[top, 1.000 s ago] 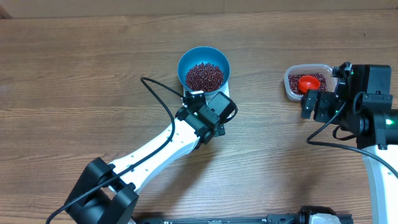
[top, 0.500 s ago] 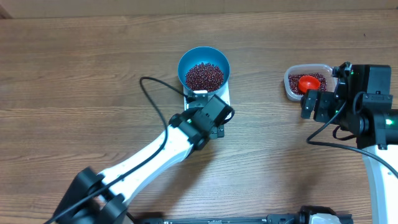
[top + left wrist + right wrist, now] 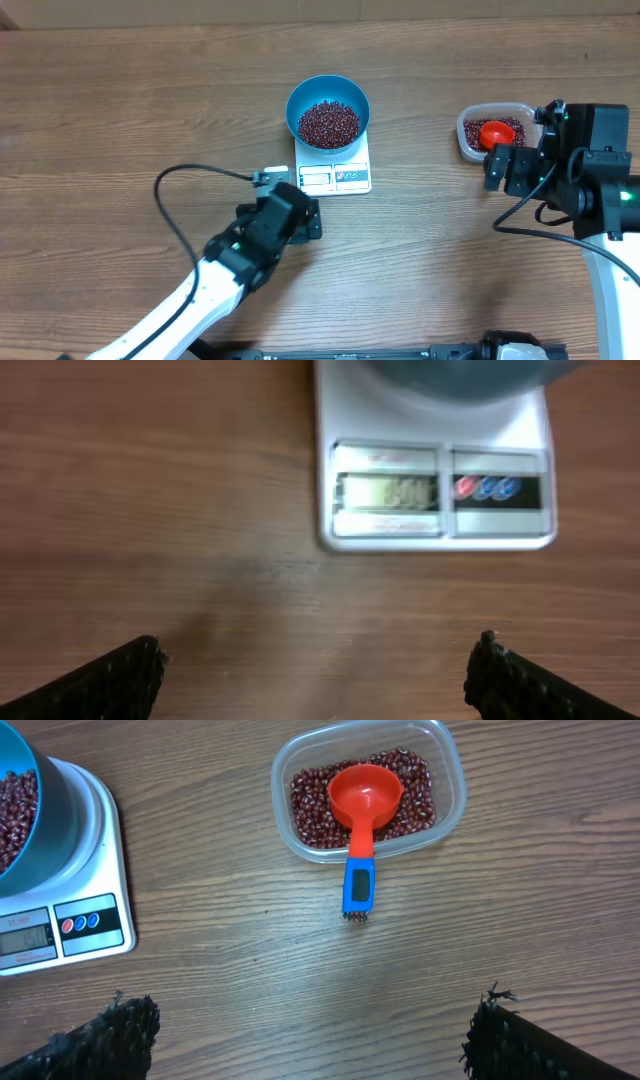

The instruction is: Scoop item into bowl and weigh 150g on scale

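Note:
The blue bowl (image 3: 328,99) holds a heap of dark red-brown beans (image 3: 329,122) and stands on the white scale (image 3: 334,176). My left gripper (image 3: 304,216) hovers over bare wood just left of and nearer than the scale, open and empty. In the left wrist view the scale (image 3: 436,500) lies ahead, its display blurred. My right gripper (image 3: 508,170) is open and empty, just in front of the clear container. In the right wrist view the orange-red scoop (image 3: 363,800) rests on beans (image 3: 310,805) in that container, and the bowl (image 3: 55,820) shows at the left edge.
The clear rounded container (image 3: 466,140) sits at the right of the table. The scoop's blue handle (image 3: 359,885) sticks out over its near rim. A black cable (image 3: 190,172) loops left of my left arm.
My left arm has drawn back from the scale toward the near left, uncovering its display panel. The right arm, bowl and scoop have not moved.

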